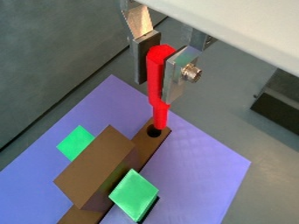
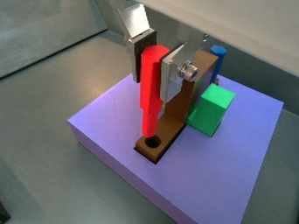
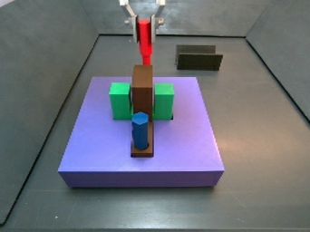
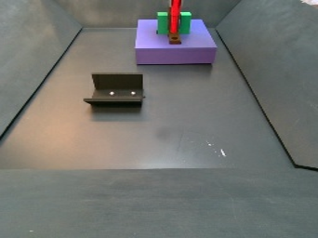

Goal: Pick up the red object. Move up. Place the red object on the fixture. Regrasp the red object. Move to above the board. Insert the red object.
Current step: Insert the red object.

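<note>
Red object (image 1: pixel 156 83) — here a long, slim red peg rather than a stubby one — hangs upright over the board (image 1: pixel 211 162), its long axis near vertical, and its lower tip sits right at the mouth of a dark round hole (image 1: pixel 155 133) in the end of the brown bar (image 1: pixel 111 171). In both wrist views the tip meets the hole's rim; whether it has entered at all cannot be told. Its upper part is pinched between the flat silver fingers (image 1: pixel 177 73) of the gripper (image 1: pixel 160 59), so the peg runs straight down from the grasp, and the grasp is directly above the hole.

That line is what the coming move turns on — peg axis and hole axis look matched, so by my judgement the insertion calls for a straight descent with no sideways drift. A slight tilt could catch the tip on the rim.

Around the hole, the brown bar lies across the purple board between two green blocks (image 2: pixel 211 111), with a blue peg (image 3: pixel 140 130) standing at the bar's other end, seen nearest in a side view. There the gripper (image 3: pixel 144 20) hovers at the board's far edge, the red peg (image 3: pixel 144 38) below it. The fixture (image 4: pixel 115 90) stands empty on the dark floor, well apart from the board (image 4: pixel 176 51).
</note>
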You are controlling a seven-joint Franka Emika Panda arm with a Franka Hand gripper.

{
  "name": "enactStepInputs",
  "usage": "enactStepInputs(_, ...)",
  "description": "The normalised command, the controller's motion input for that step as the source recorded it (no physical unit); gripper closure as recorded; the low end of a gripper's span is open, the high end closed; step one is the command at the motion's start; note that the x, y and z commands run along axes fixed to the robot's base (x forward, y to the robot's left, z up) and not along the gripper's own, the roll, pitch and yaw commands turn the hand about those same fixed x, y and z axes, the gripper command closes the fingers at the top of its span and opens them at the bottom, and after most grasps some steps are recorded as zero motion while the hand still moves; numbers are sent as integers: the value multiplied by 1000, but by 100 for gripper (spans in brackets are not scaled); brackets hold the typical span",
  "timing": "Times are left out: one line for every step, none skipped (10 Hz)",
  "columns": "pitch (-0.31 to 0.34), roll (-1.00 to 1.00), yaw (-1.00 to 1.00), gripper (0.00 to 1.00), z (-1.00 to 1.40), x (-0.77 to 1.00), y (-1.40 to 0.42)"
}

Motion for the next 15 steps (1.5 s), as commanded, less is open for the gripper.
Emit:
enactStepInputs(17,0,0,100,-197,0,-66)
enactStepInputs(4,0,0,100,-194,0,-31)
enactStepInputs(0,0,0,100,-197,0,-23)
enactStepInputs(0,0,0,100,-197,0,-3)
enactStepInputs(0,0,0,100,-203,0,0)
enactStepInputs(0,0,0,100,-203,0,0)
enactStepInputs(0,0,0,100,-200,0,-9)
enactStepInputs(0,0,0,100,-211,0,-9)
enactStepInputs(0,0,46,100,-231,23,0)
enactStepInputs(10,27,114,100,-183,77,0)
enactStepInputs(26,70,143,100,-157,109,0)
enactStepInputs(0,47,137,100,-214,57,0)
enactStepInputs(0,34,126,100,-260,31,-11)
enactStepInputs(0,34,117,100,-294,31,-31)
enactStepInputs(0,27,109,100,-334,51,-51)
